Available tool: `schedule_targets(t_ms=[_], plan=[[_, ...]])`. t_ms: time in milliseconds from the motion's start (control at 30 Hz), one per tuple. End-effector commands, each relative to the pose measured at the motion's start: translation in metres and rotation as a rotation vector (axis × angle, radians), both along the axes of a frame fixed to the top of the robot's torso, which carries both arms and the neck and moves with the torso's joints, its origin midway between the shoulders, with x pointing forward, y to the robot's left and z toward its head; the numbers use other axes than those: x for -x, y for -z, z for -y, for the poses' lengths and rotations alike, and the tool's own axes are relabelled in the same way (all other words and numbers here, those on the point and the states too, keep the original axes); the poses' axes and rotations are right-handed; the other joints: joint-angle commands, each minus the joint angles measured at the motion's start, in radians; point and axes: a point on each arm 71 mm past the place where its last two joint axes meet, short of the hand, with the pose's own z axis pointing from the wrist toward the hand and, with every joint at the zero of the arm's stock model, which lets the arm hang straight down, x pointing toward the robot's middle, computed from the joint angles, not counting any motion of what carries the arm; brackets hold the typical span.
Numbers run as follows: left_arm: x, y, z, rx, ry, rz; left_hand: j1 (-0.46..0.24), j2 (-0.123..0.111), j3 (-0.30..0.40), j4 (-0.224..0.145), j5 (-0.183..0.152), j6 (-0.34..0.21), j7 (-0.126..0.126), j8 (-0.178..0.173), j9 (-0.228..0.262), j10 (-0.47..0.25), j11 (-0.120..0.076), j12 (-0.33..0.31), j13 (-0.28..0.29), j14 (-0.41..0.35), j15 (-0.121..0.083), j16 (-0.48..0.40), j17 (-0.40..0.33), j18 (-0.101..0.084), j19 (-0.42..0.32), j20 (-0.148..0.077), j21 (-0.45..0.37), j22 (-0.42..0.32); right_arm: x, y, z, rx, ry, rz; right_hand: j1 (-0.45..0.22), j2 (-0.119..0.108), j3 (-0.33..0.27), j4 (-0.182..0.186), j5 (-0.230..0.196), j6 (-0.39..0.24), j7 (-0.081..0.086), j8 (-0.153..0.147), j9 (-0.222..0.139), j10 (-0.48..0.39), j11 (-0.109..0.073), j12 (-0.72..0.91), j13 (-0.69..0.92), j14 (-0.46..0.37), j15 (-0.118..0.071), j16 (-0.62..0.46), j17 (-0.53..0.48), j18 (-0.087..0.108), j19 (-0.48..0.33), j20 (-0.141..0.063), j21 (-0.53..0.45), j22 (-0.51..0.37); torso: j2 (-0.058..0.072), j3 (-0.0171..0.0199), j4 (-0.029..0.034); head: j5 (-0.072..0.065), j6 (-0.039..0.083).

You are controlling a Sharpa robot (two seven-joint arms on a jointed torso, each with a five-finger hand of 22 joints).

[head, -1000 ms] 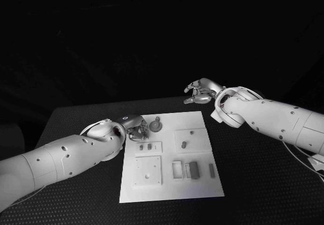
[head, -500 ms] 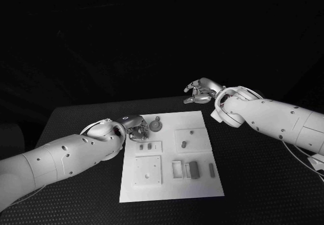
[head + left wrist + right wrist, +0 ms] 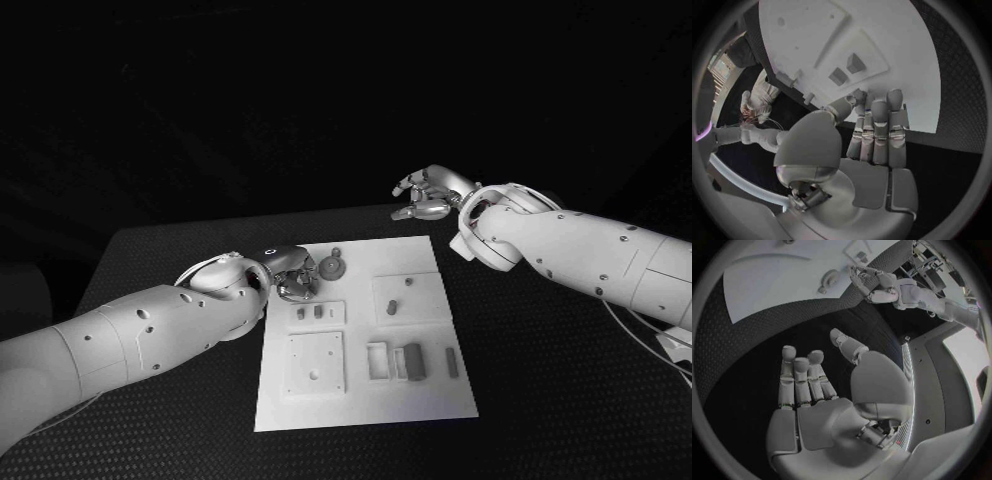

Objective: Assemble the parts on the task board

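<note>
Parts (image 3: 414,362) dot the task board (image 3: 433,400); left hand (image 3: 293,273) at its edge holding a part, right hand (image 3: 428,196) beyond empty, fingers apart.

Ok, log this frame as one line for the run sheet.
left hand: holding a part, at task board far-left edge, beside round part | right hand: empty, raised beyond board's far edge
</note>
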Motion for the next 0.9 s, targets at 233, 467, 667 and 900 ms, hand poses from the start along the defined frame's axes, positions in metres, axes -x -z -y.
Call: schedule_targets(t_ms=[233,467,667,900], plan=[[0.0016,0.0055,0.0027,-0.021,0.01,-0.027,-0.003,0.01,0.001,0.0,0.003,0.004,0.0,0.006,-0.001,0.01,-0.001,-0.003,-0.001,0.008,0.001,0.006,0.001,0.056,-0.004,-0.006,-0.003,0.018,0.0006,0.0,-0.0013,0.001,-0.014,0.0,0.0,0.003,-0.002,-0.002,0.003,0.007,0.015,0.003,-0.001,-0.141,0.003,0.006,-0.001,0.001,-0.006,0.006,-0.002,0.016,-0.001,0.007,-0.005,0.002,0.0,-0.0001,-0.0001,-0.002,-0.001],[0.0018,0.0087,0.0019,-0.033,0.007,-0.036,-0.003,0.001,-0.001,-0.002,0.002,-0.005,0.003,0.002,-0.004,0.004,0.001,-0.008,-0.002,0.002,0.003,0.005,0.003,0.054,-0.009,-0.005,-0.007,0.018,0.0006,0.0001,-0.001,0.001,-0.014,-0.001,0.0,0.003,-0.002,-0.002,0.003,0.007,0.015,0.004,-0.001,-0.141,0.003,0.006,-0.002,0.001,-0.006,0.006,-0.002,0.016,-0.001,0.007,-0.005,0.002,0.0,-0.0005,0.0,-0.004,-0.003],[0.0014,0.0091,0.0003,-0.033,0.001,-0.031,-0.004,-0.006,-0.004,-0.002,0.002,-0.017,0.008,-0.004,-0.008,-0.008,0.005,-0.011,-0.005,-0.006,0.007,0.004,0.004,0.053,-0.013,-0.003,-0.01,0.019,0.0006,0.0001,-0.0008,0.001,-0.013,-0.001,0.0,0.003,-0.002,-0.002,0.003,0.007,0.015,0.004,-0.002,-0.141,0.003,0.006,-0.002,0.001,-0.006,0.006,-0.002,0.016,-0.001,0.007,-0.005,0.002,0.0,-0.0012,0.0009,-0.005,-0.003],[0.0017,0.0069,0.001,-0.003,-0.002,-0.015,-0.005,-0.015,-0.007,-0.002,0.002,-0.035,0.014,-0.012,-0.013,-0.015,0.008,-0.01,-0.006,-0.01,0.009,0.005,0.007,0.053,-0.014,-0.001,-0.013,0.019,0.0005,0.0002,-0.0005,0.002,-0.013,-0.002,0.0,0.003,-0.002,-0.002,0.003,0.007,0.015,0.004,-0.002,-0.141,0.003,0.006,-0.002,0.001,-0.006,0.006,-0.002,0.016,-0.001,0.007,-0.006,0.002,0.0,-0.0013,0.0007,-0.005,-0.003]])
